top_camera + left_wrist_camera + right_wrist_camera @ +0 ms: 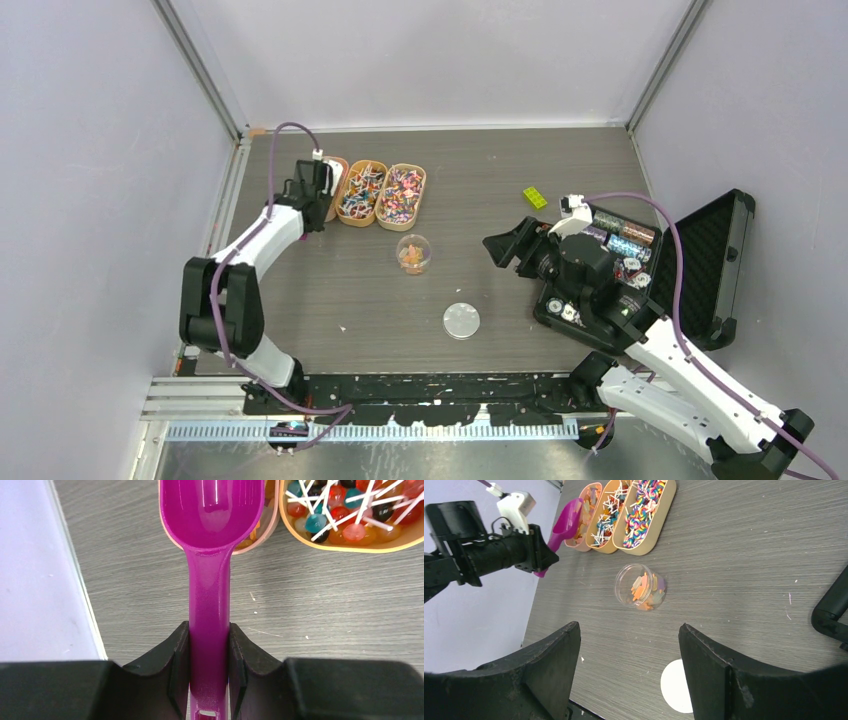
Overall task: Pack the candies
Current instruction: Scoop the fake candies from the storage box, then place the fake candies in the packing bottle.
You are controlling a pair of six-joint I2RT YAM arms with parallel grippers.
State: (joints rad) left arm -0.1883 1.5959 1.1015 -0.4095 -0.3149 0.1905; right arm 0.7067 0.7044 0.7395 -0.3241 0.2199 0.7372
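My left gripper (210,645) is shut on the handle of a purple scoop (210,580). The scoop's empty bowl sits over the leftmost of three oval trays (335,175), which holds orange candies (585,515). The middle tray (610,517) holds lollipops (350,510), and the right tray (648,515) holds mixed coloured candies. A clear round jar (413,253) stands open mid-table with orange candies (641,587) in it. Its white lid (461,321) lies flat nearer the arms. My right gripper (505,248) hovers open to the right of the jar, nothing between its fingers (706,665).
An open black case (715,260) with poker chips (622,240) lies at the right, under my right arm. A yellow-green toy brick (535,197) lies just behind it. The left wall and its white base strip (45,580) run close beside the scoop and left arm.
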